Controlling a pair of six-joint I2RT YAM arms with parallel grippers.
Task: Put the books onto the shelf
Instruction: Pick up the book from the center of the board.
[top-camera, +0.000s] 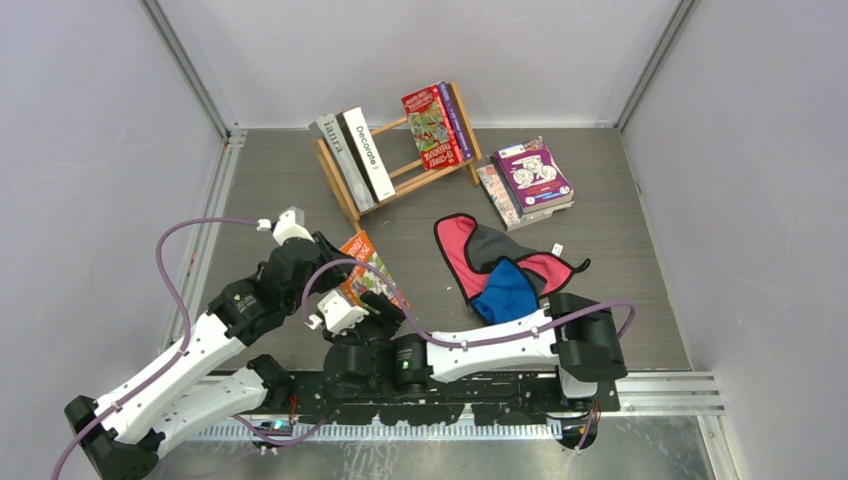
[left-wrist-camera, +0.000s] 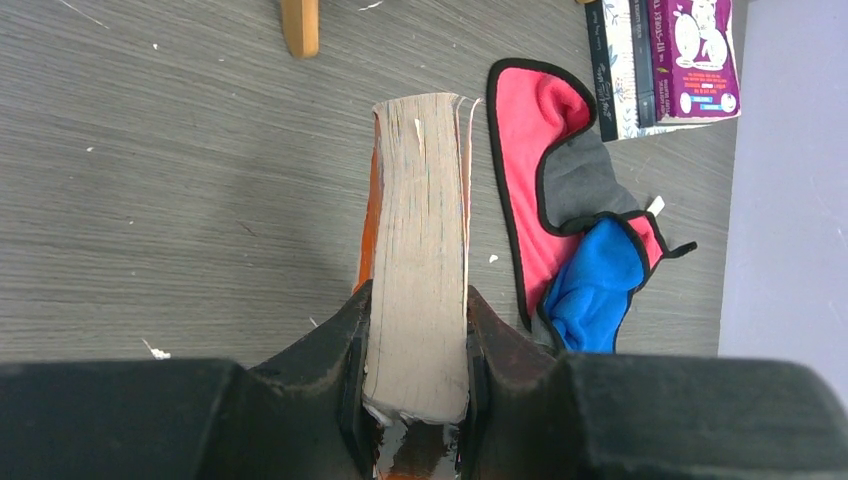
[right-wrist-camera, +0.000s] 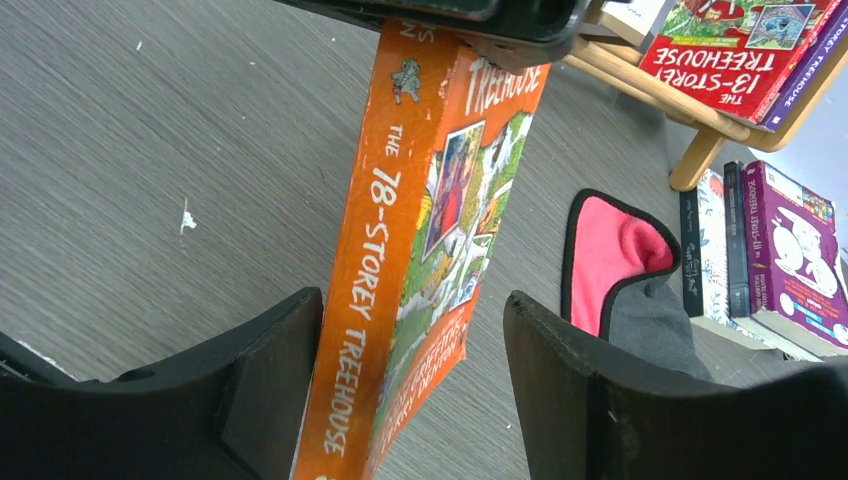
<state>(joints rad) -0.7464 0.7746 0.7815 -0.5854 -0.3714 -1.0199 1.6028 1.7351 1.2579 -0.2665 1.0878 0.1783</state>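
An orange paperback, "The 78-Storey Treehouse" (top-camera: 368, 268), stands on edge over the table's near left. My left gripper (top-camera: 345, 262) is shut on it, and the fingers (left-wrist-camera: 357, 350) press both sides of the page block (left-wrist-camera: 420, 230). My right gripper (right-wrist-camera: 410, 390) is open around the same book's (right-wrist-camera: 410, 260) other end: the spine lies against one finger (right-wrist-camera: 270, 380), with a gap to the other. The wooden shelf (top-camera: 405, 165) at the back holds a grey book and "Decorate" (top-camera: 365, 150) at its left, and red and purple books (top-camera: 435, 125) at its right.
A stack of books with a purple one on top (top-camera: 532, 178) lies right of the shelf. A pile of red, grey and blue cloths (top-camera: 500, 265) lies mid-table, just right of the held book. Grey walls close in on the left, back and right.
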